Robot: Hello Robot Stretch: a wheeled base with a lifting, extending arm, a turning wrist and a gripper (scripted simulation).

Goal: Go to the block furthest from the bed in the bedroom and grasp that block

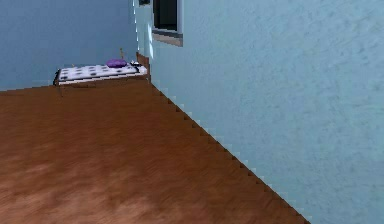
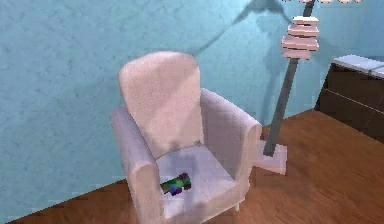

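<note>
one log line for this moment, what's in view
ahead: low bed by far wall, purple item on it | side: armchair, small multicoloured object on seat | floor lamp right of chair | dark cabinet at right edge

the robot's base stands on the wood floor (image 1: 110, 150), its front pointing along the blue wall (image 1: 290, 90) toward the far corner, while its arm side squarely faces a pale armchair (image 2: 190, 120) standing near.

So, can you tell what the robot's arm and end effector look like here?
No, their colours, shape and markings can't be told from these pictures. The arm side view has a pale armchair, a small multicoloured object on its seat, and a floor lamp.
</note>
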